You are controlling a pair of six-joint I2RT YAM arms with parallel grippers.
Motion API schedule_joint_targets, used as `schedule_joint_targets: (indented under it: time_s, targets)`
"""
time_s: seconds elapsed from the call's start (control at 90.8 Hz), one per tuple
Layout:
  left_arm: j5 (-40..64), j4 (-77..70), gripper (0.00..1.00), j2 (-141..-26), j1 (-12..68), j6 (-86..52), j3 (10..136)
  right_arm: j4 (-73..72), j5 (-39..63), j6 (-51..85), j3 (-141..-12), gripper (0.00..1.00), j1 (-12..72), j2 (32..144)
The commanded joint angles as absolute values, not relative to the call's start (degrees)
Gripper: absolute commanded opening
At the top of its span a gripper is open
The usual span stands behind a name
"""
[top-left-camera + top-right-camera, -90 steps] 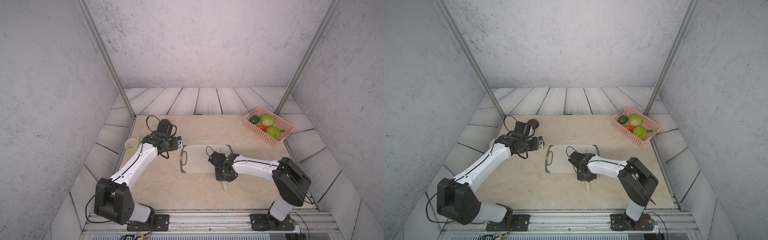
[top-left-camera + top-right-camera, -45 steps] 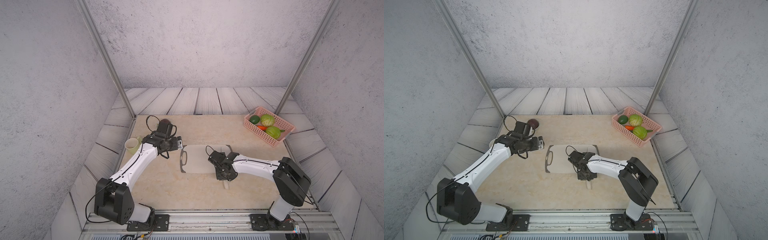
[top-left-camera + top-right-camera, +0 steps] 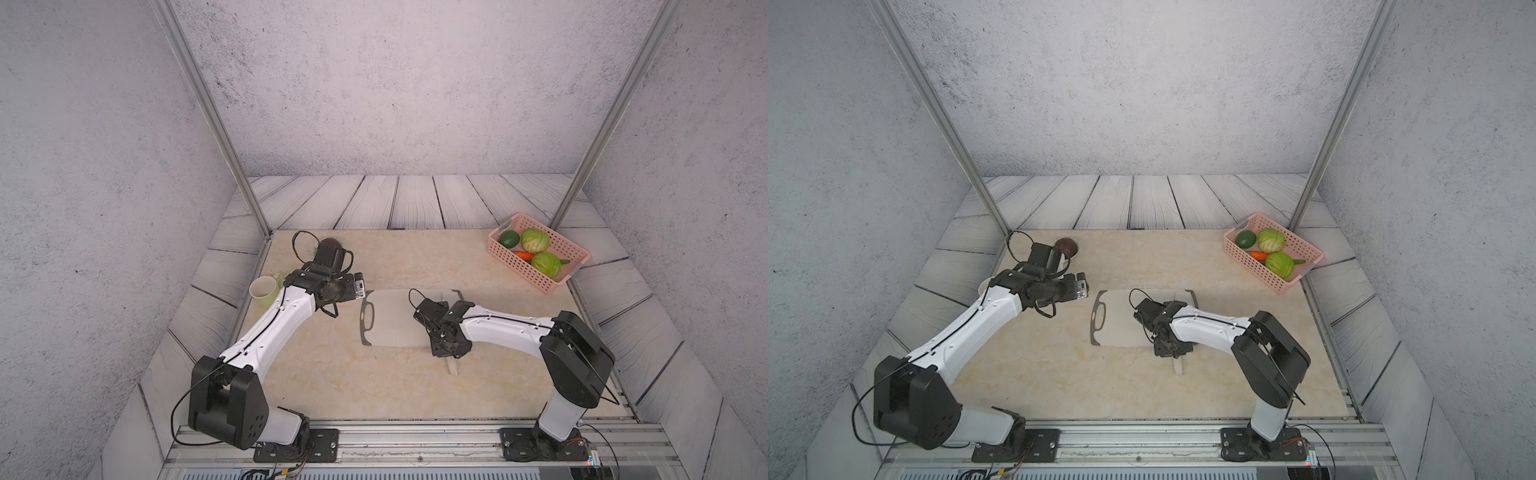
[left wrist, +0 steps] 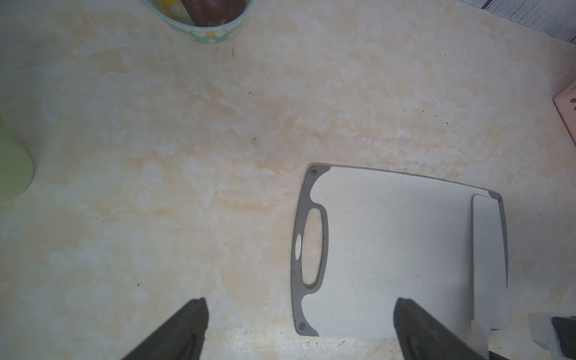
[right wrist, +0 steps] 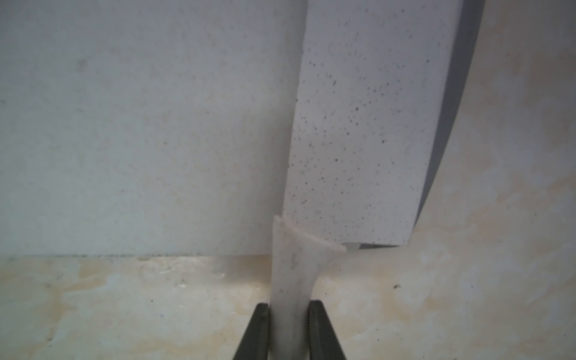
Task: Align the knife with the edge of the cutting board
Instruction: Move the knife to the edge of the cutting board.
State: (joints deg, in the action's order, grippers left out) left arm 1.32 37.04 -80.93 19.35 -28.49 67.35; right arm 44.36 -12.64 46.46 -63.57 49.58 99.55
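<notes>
The pale cutting board (image 3: 392, 320) (image 3: 1125, 322) lies flat mid-table, its slot handle toward the left arm. The knife (image 5: 358, 124) rests with its speckled blade along the board's other end, where a thin strip of dark trim shows beside it. Its cream handle (image 3: 453, 368) sticks out past the board's near edge. My right gripper (image 5: 288, 307) (image 3: 446, 349) is shut on that handle. My left gripper (image 4: 300, 300) (image 3: 359, 289) hangs open above the board's slot end (image 4: 308, 249), holding nothing. The knife blade (image 4: 487, 249) also shows in the left wrist view.
A pink basket (image 3: 519, 266) (image 3: 1254, 262) of vegetables stands at the far right. A green cup (image 3: 264, 291) sits at the table's left edge beside the left arm. A patterned bowl (image 4: 205, 31) (image 3: 1067, 247) with dark contents stands at the far left.
My right gripper and the knife have edged slightly away from the table's front. The left arm has not moved.
</notes>
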Motion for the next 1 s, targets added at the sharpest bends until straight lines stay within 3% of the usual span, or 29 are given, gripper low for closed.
schedule_joint_targets:
  time_s: [0.0, 0.991]
  targets:
    - [1.4, 36.7, 0.98, -80.2, 19.3, -28.7, 67.3, 45.6, -14.4, 46.2, -64.1, 0.00, 49.1, 100.3]
    - [1.2, 36.7, 0.98, -80.2, 19.3, -28.4, 67.3, 43.0, -13.3, 45.9, -62.3, 0.02, 46.6, 101.9]
